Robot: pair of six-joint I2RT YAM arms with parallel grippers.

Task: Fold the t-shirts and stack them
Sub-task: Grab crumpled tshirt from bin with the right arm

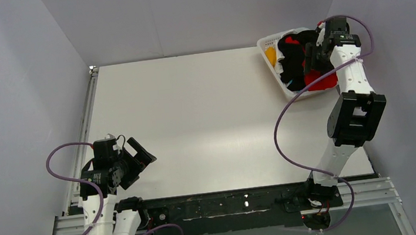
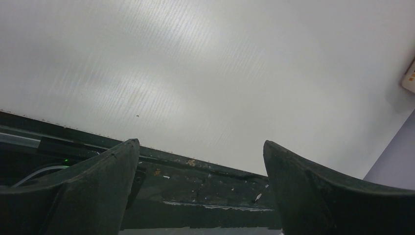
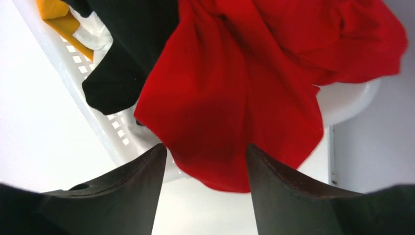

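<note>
While the left arm was folded low at the near left corner of the table, the right arm was stretched out to the far right corner, where a white lattice basket was set at a slant.

The left gripper was held fully spread, with nothing between its fingers. Past them, mostly bare white table surface and the dark rail at the near edge were seen from the left wrist.

Several shirts were seen heaped unfolded in the basket. The black t-shirt was spread across the middle, and the orange-yellow t-shirt was tucked against the left wall. The red t-shirt was bunched at the near right end, and part of it was draped over the rim.

The right gripper was positioned over that right end. From the right wrist, its two dark jaws were seen parted, with a hanging fold of the red t-shirt lying between and just beyond the tips. No clamp on the cloth could be made out, and bare table was seen through the gap lower down.

Purple cables were looped from both arms. Any marking on the arm housings was too small to be read.
</note>
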